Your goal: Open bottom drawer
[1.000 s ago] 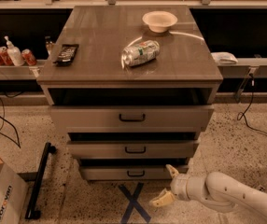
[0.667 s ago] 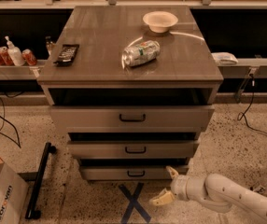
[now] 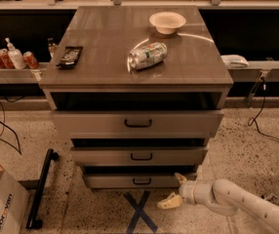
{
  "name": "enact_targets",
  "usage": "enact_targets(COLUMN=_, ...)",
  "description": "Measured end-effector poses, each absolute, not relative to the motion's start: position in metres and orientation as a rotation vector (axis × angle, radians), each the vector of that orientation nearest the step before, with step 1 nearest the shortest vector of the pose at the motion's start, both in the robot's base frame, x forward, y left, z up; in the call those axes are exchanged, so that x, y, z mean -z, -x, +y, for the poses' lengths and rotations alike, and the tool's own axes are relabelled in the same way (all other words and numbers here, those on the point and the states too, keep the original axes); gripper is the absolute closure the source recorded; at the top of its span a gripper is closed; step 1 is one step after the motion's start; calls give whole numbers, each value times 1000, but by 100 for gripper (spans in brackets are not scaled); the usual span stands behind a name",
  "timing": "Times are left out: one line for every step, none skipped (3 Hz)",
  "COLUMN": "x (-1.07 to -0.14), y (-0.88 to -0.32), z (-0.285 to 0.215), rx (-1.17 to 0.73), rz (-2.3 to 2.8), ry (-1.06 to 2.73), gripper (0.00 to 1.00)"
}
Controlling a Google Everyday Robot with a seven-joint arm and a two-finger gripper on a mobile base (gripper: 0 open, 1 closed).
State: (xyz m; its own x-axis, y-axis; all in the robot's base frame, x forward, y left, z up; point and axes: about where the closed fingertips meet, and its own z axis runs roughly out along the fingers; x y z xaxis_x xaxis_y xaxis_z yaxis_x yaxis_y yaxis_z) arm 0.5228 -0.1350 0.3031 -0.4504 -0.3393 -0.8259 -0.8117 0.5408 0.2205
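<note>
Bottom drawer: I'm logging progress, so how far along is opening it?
Done: the arm is low beside the cabinet. In hand: the hand, open, is by the right end of the bottom drawer, off its black handle. Left: grip that handle and pull the drawer out.

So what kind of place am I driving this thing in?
Probably a lab or workshop, not a home: a blue tape X on the speckled floor, loose cables and a cardboard box. The gripper hangs low, right of the bottom drawer.
</note>
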Motion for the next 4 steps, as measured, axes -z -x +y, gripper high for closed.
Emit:
enact_targets(x=-282, y=-542, z=-139, rx=-828, rz=2025, ry=900, gripper=0)
enact_targets(x=-268, y=-566, z=-139, rx=-853, rz=2015, ry=905, gripper=0)
enact_targets(x=-257, y=-589, z=-144, rx=-865, rz=2007, ry=912, gripper=0)
enact_targets(x=-244, y=-608, z=-149, rx=-881, rz=2013, ry=917, gripper=0)
